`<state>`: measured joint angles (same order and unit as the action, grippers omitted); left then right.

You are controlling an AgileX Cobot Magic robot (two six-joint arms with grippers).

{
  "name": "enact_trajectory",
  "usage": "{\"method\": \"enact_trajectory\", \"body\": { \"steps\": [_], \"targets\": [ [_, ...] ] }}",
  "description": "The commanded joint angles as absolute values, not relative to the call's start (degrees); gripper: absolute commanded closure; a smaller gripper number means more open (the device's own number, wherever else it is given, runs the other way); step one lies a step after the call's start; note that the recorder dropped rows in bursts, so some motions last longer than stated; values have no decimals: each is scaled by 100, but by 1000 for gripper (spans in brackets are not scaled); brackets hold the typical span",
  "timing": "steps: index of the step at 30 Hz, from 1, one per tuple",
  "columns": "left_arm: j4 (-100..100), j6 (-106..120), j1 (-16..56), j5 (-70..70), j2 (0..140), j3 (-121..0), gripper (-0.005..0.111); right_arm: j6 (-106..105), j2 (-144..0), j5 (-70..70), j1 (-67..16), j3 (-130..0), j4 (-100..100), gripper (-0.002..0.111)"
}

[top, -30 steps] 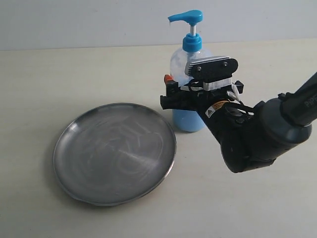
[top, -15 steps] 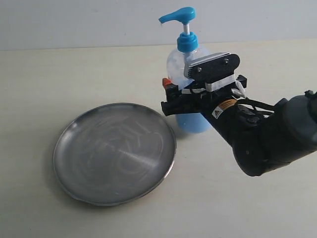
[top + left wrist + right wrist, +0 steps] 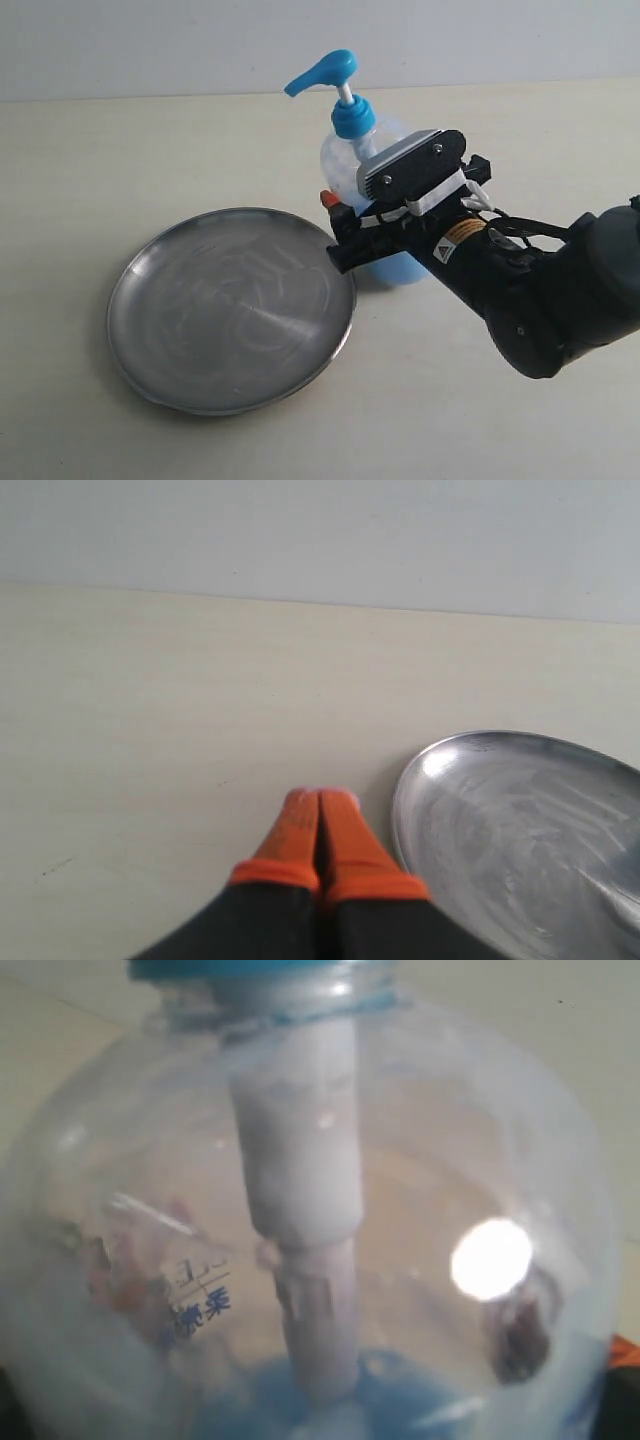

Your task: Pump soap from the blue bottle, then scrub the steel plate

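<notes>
The right arm is stretching in from the lower right of the exterior view. Its claw [image 3: 345, 228] is clamping the bottle [image 3: 343, 155] at mid-frame. The bottle is leaning toward the upper left, with soap [image 3: 385, 268] sitting in its base. The plate [image 3: 230, 310] is lying at lower left, its rim just beside that claw, and bare desk [image 3: 100, 150] is lying open around it. The left claw [image 3: 320, 815], fingertips pressed together, is hovering over the desk near the plate's rim.

exterior high, left low; steel plate [image 3: 230, 310] shared
</notes>
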<state>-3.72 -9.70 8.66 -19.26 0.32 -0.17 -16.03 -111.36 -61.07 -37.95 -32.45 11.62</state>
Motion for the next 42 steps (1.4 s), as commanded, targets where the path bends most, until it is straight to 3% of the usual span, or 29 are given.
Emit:
{"method": "enact_trajectory", "body": {
  "steps": [1,32,42],
  "targets": [
    [-385,-948,850,-1870,0,0,107,-1699,-10997,-6741,-3798,-3282,503,108],
    [-385,-948,850,-1870,25,0,107,-1688,-10997,-6236,-3798,-3282,607,108],
    [-385,-948,850,-1870,1091,-571,107,-1688,-10997,-6227,-3798,-3293,605,108]
  ]
}}
